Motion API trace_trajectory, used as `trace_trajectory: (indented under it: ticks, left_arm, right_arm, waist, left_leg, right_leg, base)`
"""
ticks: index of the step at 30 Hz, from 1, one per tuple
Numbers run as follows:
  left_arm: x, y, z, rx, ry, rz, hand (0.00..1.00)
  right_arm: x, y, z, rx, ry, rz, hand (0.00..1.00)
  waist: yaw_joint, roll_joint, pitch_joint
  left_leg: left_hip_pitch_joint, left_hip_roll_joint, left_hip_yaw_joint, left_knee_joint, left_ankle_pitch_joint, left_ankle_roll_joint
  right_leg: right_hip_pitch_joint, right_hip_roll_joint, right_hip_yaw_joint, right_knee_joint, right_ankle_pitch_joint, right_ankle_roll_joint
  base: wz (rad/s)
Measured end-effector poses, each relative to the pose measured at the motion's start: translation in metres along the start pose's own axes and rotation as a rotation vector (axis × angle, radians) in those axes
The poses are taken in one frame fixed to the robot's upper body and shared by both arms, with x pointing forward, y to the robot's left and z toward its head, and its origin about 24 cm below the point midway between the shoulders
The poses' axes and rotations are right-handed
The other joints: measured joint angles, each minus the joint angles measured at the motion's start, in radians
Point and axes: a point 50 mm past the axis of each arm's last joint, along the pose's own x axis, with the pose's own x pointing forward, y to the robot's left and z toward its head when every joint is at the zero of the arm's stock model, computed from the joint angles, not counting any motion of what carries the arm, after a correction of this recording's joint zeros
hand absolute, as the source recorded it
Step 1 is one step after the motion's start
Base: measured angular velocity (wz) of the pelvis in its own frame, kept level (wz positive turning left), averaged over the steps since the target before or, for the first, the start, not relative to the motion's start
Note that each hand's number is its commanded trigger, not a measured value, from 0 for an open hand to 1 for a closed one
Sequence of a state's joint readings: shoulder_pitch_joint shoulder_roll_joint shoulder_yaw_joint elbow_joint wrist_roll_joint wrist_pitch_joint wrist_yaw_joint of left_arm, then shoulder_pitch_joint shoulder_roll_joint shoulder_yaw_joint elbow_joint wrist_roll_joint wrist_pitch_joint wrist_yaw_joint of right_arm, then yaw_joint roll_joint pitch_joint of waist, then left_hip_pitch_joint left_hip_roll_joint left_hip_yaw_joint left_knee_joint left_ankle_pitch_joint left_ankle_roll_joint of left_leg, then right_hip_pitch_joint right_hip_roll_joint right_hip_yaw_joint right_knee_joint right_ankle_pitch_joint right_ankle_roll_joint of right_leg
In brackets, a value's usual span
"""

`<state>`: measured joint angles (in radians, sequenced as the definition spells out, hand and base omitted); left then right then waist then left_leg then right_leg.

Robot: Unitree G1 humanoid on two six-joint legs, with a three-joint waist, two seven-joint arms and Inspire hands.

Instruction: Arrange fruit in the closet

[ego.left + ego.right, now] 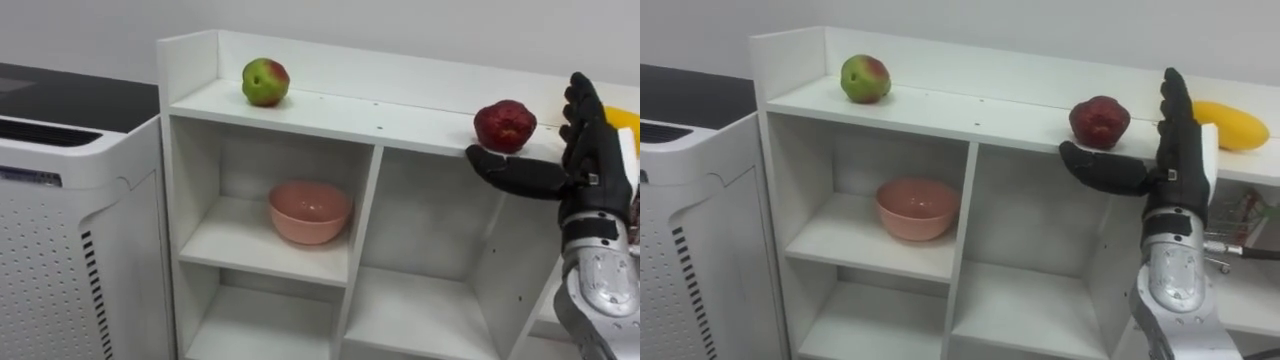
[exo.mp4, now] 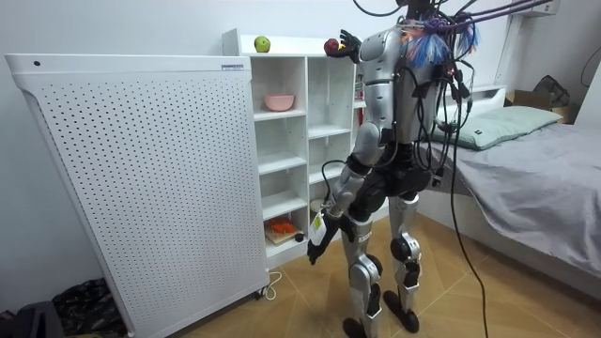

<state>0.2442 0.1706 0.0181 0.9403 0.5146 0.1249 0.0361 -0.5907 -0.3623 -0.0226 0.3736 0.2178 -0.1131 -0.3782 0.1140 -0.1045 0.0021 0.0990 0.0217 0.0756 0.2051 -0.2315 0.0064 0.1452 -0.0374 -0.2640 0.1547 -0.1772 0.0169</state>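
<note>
A dark red apple (image 1: 505,125) rests on the top board of the white closet (image 1: 330,115), toward its right. My right hand (image 1: 590,150) is open just right of it, fingers straight up, thumb reaching left along the board's front edge below the fruit. Nothing is in the hand. A green-and-red apple (image 1: 265,81) lies at the top's left end. A yellow fruit (image 1: 1232,125) lies behind my right hand. In the room view I stand upright before the closet with the right arm raised, and my left hand (image 2: 317,246) hangs low by my thigh.
A pink bowl (image 1: 310,211) sits in the upper left compartment; the compartments beside and below it are bare. A tall white perforated appliance (image 2: 141,178) stands against the closet's left side. A bed (image 2: 535,169) lies at the room view's right.
</note>
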Motion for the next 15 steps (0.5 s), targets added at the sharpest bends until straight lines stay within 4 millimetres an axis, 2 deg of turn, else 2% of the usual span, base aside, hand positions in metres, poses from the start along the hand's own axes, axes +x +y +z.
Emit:
trace_trajectory:
  ticks: [6,13,15]
  left_arm:
    - [0.000,0.000,-0.001,0.001,0.003,0.000,0.00]
    - [0.000,0.002,-0.002,0.003,0.011,0.003,0.00]
    - [0.000,0.003,-0.002,0.005,0.011,0.003,0.00]
  right_arm:
    - [0.005,-0.005,-0.002,-0.033,0.012,0.026,1.00]
    - [0.014,-0.009,0.001,-0.055,0.021,0.015,1.00]
    - [0.016,-0.011,0.002,-0.066,0.019,0.019,1.00]
  waist:
    - [-0.001,-0.004,-0.0002]
    - [-0.002,-0.022,0.0093]
    - [-0.001,-0.028,0.0089]
  left_leg:
    - [0.001,-0.001,-0.004,0.000,0.000,0.000]
    - [-0.001,0.000,-0.015,-0.001,0.000,0.000]
    - [-0.002,0.001,-0.015,-0.002,0.000,-0.001]
  right_leg:
    - [0.004,-0.001,-0.002,0.000,0.000,0.000]
    - [0.006,0.001,-0.012,-0.002,0.000,0.000]
    - [0.005,0.002,-0.012,-0.002,0.000,0.000]
  base:
    - [0.01]
    - [0.04]
    - [0.00]
